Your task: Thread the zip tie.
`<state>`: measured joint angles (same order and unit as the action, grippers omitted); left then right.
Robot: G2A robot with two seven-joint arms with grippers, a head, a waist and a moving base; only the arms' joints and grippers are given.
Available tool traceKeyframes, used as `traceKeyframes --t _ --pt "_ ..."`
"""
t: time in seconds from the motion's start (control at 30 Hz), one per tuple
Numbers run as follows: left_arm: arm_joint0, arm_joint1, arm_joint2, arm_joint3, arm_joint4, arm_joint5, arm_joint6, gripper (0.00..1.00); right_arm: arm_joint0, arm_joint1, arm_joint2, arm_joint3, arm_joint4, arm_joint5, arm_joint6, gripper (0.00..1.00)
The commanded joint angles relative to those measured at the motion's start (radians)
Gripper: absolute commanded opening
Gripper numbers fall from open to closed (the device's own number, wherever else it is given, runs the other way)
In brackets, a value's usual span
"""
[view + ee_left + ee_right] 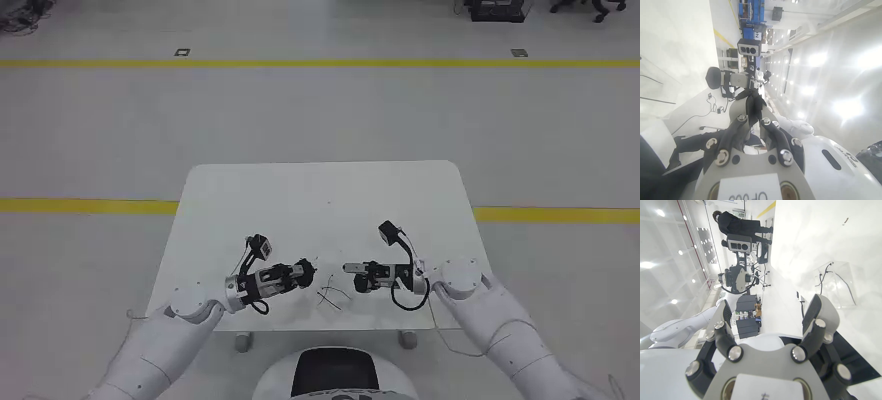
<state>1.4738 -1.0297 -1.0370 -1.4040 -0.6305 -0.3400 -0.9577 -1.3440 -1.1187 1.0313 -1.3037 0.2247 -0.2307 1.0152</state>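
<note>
Black zip ties (pixel 331 296) lie crossed between the 2 claws, just robotward; left claw (pixel 310 270) together, right claw (pixel 346 268) apart.

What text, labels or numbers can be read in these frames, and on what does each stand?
No text reads whole.
Left wrist label: upside down, cut by the frame edge; unreadable.
Arm shell print: turned and partly cut off; unreadable.
Right wrist label: mostly cut off; unreadable.
Room sign: too small to read.
</note>
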Motion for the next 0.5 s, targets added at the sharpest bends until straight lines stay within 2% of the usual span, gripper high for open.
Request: traceKeyframes --t 0.0,0.13,0.27,0.47 --pt "0.001 -0.004 0.004 -0.010 0.004 0.000 -0.003 0.00 0.000 0.000 0.000 0.000 -0.001 0.000 0.000 1.00" --pt "0.002 -0.013 0.000 -0.020 0.016 0.000 -0.002 0.00 0.000 0.000 0.000 0.000 -0.001 0.000 0.000 1.00" --pt "0.015 -0.020 -0.031 -0.021 0.016 0.000 -0.005 0.00 0.007 0.001 -0.005 -0.016 -0.039 0.015 -0.019 1.00" --pt "0.060 -0.024 -0.111 -0.038 0.016 0.000 -0.008 0.00 0.068 0.005 -0.051 -0.106 -0.289 0.159 -0.038 1.00"
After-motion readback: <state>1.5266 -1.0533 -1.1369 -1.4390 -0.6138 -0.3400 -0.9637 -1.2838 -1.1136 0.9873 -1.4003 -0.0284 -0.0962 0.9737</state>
